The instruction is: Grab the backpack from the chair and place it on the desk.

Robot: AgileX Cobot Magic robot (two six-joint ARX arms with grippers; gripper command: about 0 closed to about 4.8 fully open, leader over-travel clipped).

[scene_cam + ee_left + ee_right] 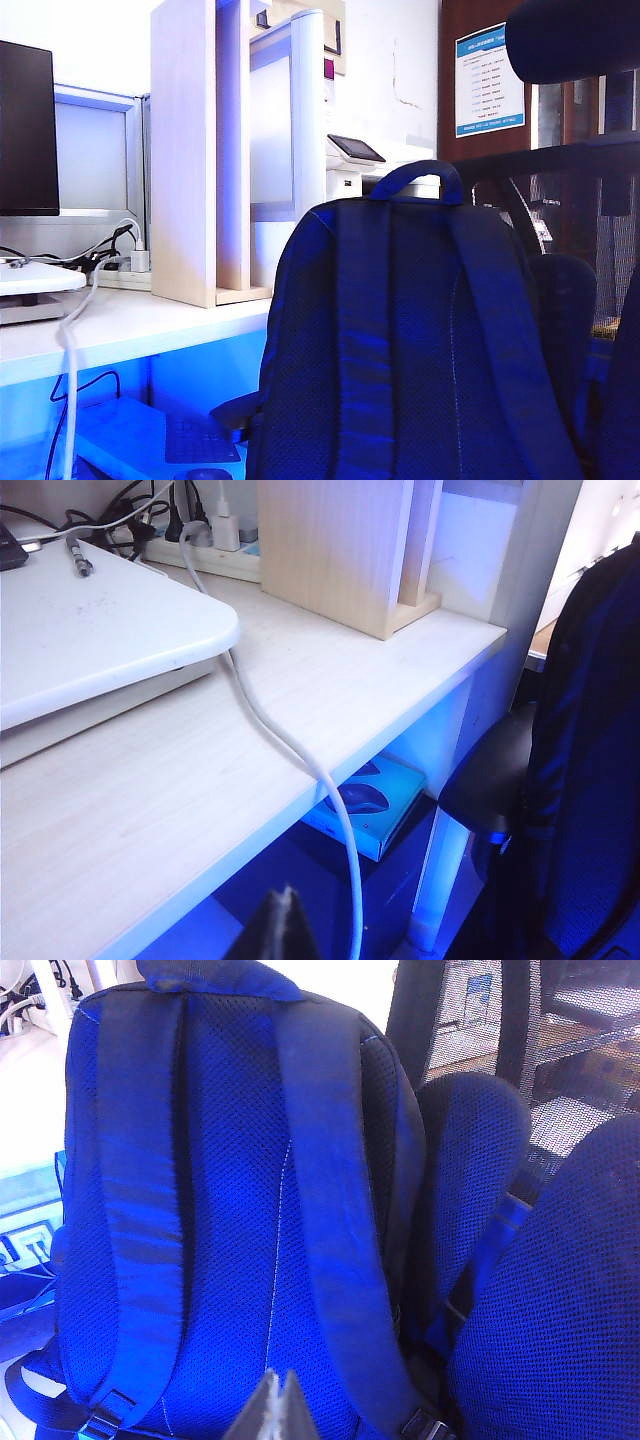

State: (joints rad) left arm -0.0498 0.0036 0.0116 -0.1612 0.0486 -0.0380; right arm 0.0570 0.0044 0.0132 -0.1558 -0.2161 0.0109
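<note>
1. Backpack (pixel 410 340) fills the foreground of the exterior view: one, dark blue, standing upright on the chair (pixel 570 150) with its long axis vertical, back panel and two shoulder straps toward the cameras, top loop handle (pixel 415 178) uppermost.
2. Chair: one, its mesh back and headrest rising behind and to the right of the backpack, an armrest (pixel 490 780) showing low beside the desk's front edge.
3. Desk (pixel 150 330): one, white, to the left of the backpack; its front edge runs just beside the bag. Near the back edge stand a wooden divider (pixel 200 150) and a monitor (pixel 28 128); a white cable (pixel 290 750) trails over the front edge.
4. Right gripper (pixel 276 1400): jaws pressed together, empty, pointing straight at the lower back panel between the straps (the nearer arm, I judge).
5. Left gripper (pixel 284 920): also closed and empty, hanging over the desk's front edge, with the backpack off to its side.
6. Judged next: both grippers must part their jaws; the handle lies above the right gripper, so a rise comes first.
</note>
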